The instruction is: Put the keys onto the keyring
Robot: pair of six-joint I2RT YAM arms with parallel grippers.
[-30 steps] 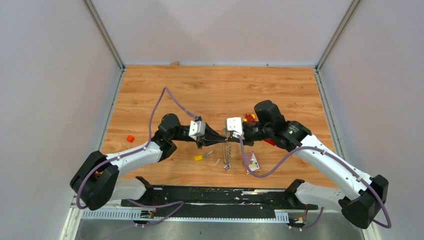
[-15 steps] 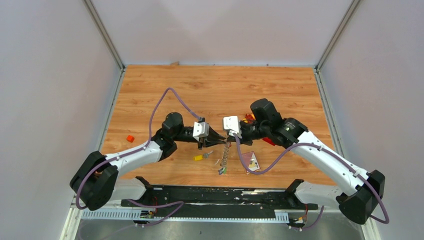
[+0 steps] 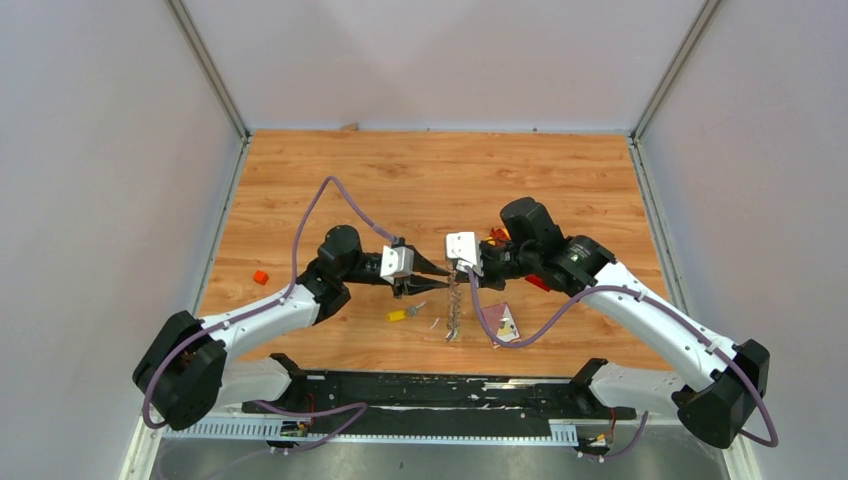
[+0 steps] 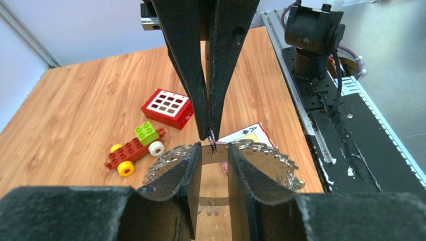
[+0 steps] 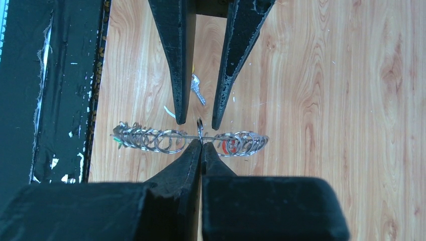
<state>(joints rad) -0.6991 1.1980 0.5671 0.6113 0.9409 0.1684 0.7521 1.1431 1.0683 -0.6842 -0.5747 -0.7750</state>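
The top view looks down on the keyring (image 3: 452, 310) from high and far behind; both wrist views face it closely from opposite sides; all three share it.

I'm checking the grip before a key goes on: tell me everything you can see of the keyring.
The keyring is a silver wire loop crowded with small rings, seen edge-on from the right wrist as a spiky row. It hangs down from the shut right gripper, which pinches its wire at the top. The open left gripper straddles that spot, fingers apparently clear of the wire. Whether its low end touches the wooden table is unclear.
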